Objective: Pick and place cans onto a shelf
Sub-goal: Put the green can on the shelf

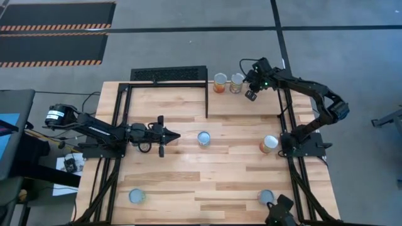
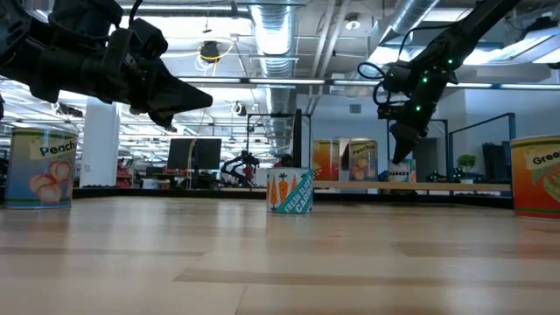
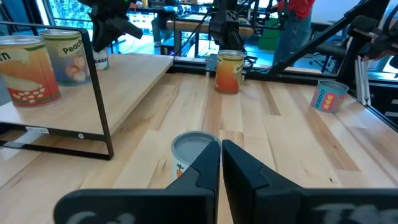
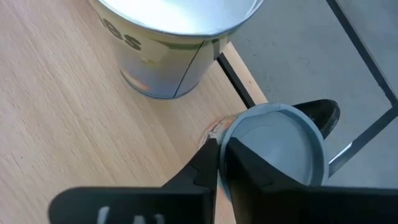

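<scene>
As three cans [image 1: 227, 83] occupy shelf [image 1: 182, 94], others scattered

Shelf [image 1: 270, 103] — three cans [image 1: 228, 83]; table [image 1: 207, 182] — four.

"Peach" on the can at the table's left edge [image 2: 38, 167]; "FRESH SLICED CARROTS" on the teal centre can [image 2: 290, 191]; "Gree…" on the right-edge can [image 2: 535, 175]; "Peach…" on a shelf can [image 3: 73, 57]

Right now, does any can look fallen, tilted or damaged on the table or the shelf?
Nothing stands out. Three cans stand upright side by side on the shelf, by the right gripper. The other cans, like the carrot can ahead of the left gripper, stand upright too. No dents or spills show.
</scene>
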Robot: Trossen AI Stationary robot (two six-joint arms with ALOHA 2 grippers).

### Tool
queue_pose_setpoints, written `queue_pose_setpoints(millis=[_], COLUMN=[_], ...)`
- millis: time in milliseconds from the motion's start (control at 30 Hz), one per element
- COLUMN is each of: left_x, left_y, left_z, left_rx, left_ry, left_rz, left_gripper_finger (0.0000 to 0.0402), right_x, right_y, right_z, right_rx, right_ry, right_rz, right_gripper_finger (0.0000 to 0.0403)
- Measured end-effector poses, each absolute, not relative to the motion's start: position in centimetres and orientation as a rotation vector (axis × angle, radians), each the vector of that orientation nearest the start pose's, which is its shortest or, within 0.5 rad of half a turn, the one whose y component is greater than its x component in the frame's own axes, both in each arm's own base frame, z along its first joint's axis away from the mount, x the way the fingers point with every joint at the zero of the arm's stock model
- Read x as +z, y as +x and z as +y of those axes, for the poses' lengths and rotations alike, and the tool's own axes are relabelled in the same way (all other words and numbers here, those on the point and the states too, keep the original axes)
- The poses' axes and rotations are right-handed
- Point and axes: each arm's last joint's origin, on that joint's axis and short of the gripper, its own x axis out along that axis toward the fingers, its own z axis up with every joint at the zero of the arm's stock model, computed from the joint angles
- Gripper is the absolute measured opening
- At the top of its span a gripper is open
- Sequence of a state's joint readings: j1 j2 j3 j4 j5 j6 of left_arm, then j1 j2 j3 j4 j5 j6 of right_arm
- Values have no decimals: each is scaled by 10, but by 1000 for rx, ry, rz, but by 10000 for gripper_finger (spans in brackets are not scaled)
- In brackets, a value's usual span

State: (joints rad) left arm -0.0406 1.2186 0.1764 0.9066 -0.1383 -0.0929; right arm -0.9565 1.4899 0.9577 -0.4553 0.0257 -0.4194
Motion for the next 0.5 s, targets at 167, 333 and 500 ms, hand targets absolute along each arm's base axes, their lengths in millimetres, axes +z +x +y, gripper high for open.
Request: queue_pose_setpoints(millis=[167,333,500], left_x=[157,157,157], left_y=[200,200,200], left_z=[-4,-4,-4], left_rx=[104,104,104], left_ry=[-79,-78,-78], left_rz=[131,131,131], left_gripper_finger=[8,8,8], right_x=[213,213,213], right_y=[169,169,169], right_z=[-240,-240,-240], right_rx=[-680,-682,-682], right_ry=[99,99,105], right_rz=[1072,1070,1070], right_gripper_finger=[40,63,107])
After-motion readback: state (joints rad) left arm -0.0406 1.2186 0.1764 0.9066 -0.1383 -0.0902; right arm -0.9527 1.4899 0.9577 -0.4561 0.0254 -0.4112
